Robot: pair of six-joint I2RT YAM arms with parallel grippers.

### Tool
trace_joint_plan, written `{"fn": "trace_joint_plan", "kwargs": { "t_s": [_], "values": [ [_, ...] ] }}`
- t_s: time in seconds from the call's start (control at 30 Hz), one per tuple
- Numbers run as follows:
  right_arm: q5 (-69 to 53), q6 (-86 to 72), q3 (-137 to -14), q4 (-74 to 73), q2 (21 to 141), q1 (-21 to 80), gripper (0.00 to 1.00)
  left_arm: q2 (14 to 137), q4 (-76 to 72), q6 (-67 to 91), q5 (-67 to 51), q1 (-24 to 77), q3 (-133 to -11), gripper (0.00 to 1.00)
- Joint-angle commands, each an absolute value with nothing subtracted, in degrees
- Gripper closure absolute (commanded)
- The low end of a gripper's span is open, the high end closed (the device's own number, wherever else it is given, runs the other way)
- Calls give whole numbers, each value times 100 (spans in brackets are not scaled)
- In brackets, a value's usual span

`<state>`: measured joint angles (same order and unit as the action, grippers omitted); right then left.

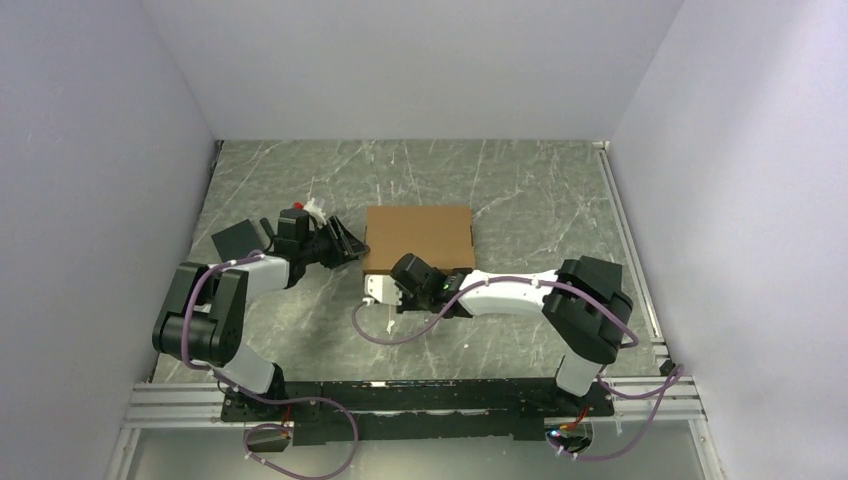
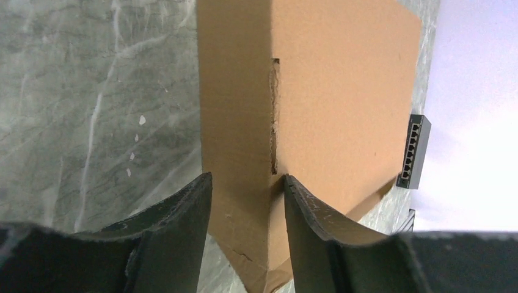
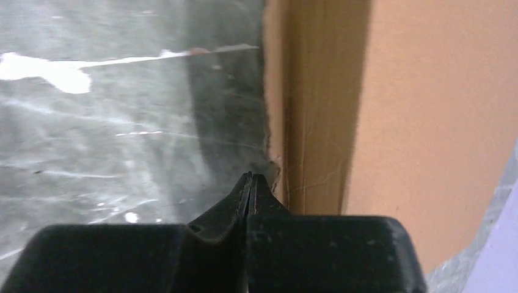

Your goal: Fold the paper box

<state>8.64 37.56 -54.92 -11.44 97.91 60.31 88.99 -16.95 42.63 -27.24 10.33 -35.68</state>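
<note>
The paper box (image 1: 418, 235) lies as a shut, shallow brown box mid-table. My left gripper (image 1: 338, 245) is at its left end. In the left wrist view the near corner of the paper box (image 2: 342, 110) reaches in between the black fingers (image 2: 183, 232), and the left gripper (image 2: 246, 177) is closing across the height of the side wall, one pad at each edge. My right gripper (image 1: 373, 288) is at the box's front left corner. The right wrist view has the right gripper (image 3: 249, 176) shut on nothing, its tip just beside the wall of the paper box (image 3: 427, 122).
A black rectangular pad (image 1: 237, 240) lies left of the left gripper. A grey multi-port device (image 2: 414, 152) sits past the box's far side. White walls close in three sides; a metal rail (image 1: 625, 240) runs along the right.
</note>
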Motion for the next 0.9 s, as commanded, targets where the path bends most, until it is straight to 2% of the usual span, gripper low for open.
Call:
{"fn": "trace_joint_plan", "kwargs": {
  "t_s": [0.0, 0.17, 0.27, 0.33, 0.47, 0.67, 0.87],
  "values": [
    [1411, 3482, -5560, -634, 9531, 5893, 100, 8967, -1697, 4055, -2829, 1028, -3336, 50],
    [-156, 3498, -5850, -1441, 9317, 5733, 100, 8956, -1726, 4083, -2867, 1036, -3178, 51],
    [-1880, 4294, -6220, -2709, 9358, 5735, 98, 8912, -1789, 4154, -2913, 1052, -3067, 52],
    [-2449, 4644, -6287, -3100, 9437, 5817, 96, 8860, -1849, 4225, -2921, 1099, -2983, 52],
    [-1680, 4676, -6218, -2514, 9817, 6161, 97, 8812, -1827, 4341, -2896, 1230, -2927, 52],
    [-436, 4174, -6836, -1658, 10602, 6205, 99, 8883, -1764, 4412, -2907, 1296, -2966, 53],
    [1589, 4195, -6798, 398, 11014, 5988, 100, 8916, -1706, 4352, -2974, 1327, -2925, 54]
  ]
}}
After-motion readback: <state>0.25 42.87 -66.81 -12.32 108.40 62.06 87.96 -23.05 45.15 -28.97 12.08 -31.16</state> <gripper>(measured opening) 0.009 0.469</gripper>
